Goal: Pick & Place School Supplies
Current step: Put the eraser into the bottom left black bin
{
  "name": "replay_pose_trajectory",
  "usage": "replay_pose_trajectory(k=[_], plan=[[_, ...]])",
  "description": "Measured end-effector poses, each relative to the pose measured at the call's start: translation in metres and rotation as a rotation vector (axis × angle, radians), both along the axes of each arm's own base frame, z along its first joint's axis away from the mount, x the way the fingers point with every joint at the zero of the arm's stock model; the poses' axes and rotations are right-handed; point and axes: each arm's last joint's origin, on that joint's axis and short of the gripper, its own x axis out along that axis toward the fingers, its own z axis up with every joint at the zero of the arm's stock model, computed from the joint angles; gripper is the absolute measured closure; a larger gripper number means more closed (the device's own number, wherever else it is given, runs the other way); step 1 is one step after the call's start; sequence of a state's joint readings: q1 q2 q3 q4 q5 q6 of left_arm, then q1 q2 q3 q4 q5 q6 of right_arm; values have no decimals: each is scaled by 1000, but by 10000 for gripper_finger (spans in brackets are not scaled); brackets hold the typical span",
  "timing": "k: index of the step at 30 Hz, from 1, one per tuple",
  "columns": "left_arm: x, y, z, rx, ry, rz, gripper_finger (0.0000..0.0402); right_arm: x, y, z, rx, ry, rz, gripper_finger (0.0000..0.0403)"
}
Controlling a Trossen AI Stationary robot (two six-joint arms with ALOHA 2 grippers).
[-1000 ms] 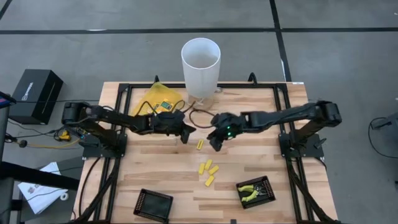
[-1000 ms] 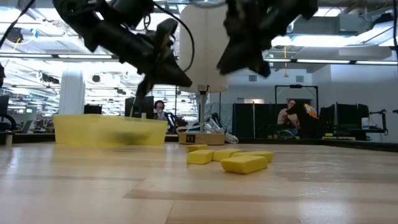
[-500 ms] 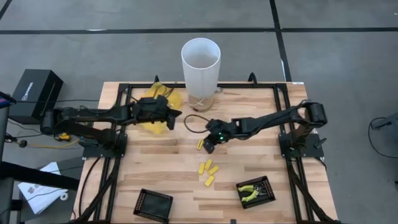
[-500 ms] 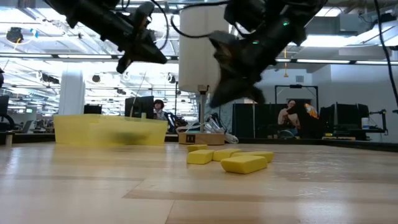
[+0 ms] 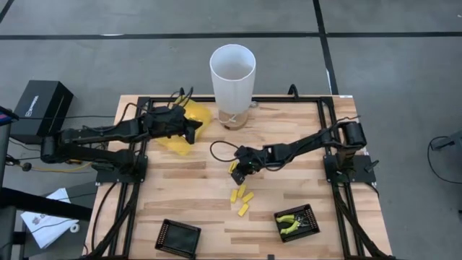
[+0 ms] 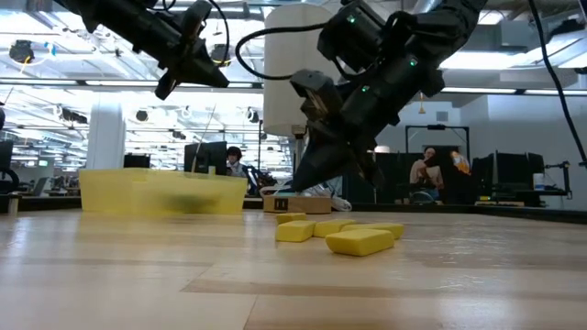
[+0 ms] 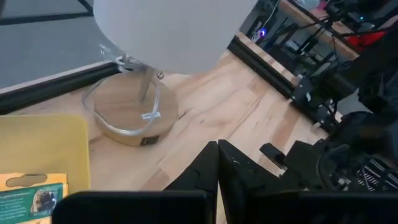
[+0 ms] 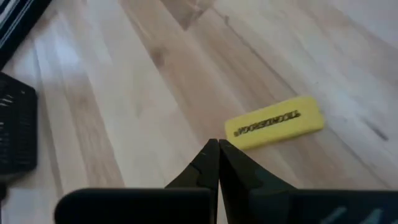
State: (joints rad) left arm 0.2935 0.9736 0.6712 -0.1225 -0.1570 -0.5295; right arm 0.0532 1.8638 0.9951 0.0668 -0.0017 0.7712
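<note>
The right gripper sits low over the middle of the wooden table, its two fingers pressed together with nothing between them; in the right wrist view the closed tips point at a lone yellow oblong piece that lies flat on the boards just beyond them, apart from the fingers. From above, that piece shows at the gripper's edge, and whether the gripper touches it cannot be told from there. Nearer the table's front lies a loose cluster of more yellow pieces, which also shows in the low view. The left gripper hangs above the large yellow bin at the table's back left, its fingers likewise closed and empty; a packet with a green-white label lies in the bin. A tall white cylinder on a round wooden base stands at the back centre. At the front edge sit two square black trays: the right tray holds small yellow-green-handled pliers, the left tray appears bare
</note>
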Motion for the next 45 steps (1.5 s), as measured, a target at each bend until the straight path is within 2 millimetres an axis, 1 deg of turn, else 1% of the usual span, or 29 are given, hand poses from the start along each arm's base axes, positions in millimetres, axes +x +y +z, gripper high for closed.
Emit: replay_pose_trajectory(k=[4, 15, 20, 25, 27, 29, 31, 34, 45], plan=[[2, 0, -3, -7, 21, -1, 401, -1, -1, -2, 0, 13, -2, 403], [1, 0, -4, -9, 29, -1, 401, 0, -19, -1, 10, 8, -63, 403], [1, 0, -4, -9, 31, -1, 401, 3, -19, 0, 27, -21, -77, 403], [1, 0, -4, 3, 38, -11, 401, 3, -20, -8, 65, -2, -81, 403], [1, 0, -4, 3, 39, -11, 401, 7, -20, -14, 80, -7, -92, 403], [1, 0, -4, 3, 39, -11, 401, 3, -19, -20, 92, 36, -88, 403], [1, 0, -4, 1, 39, -14, 401, 9, -19, -20, 109, -9, -89, 403], [1, 0, -5, 0, 41, -15, 401, 8, -18, -24, 133, 5, -83, 403], [1, 0, -6, -4, 53, -15, 401, 7, -21, -24, 137, 18, -91, 403]])
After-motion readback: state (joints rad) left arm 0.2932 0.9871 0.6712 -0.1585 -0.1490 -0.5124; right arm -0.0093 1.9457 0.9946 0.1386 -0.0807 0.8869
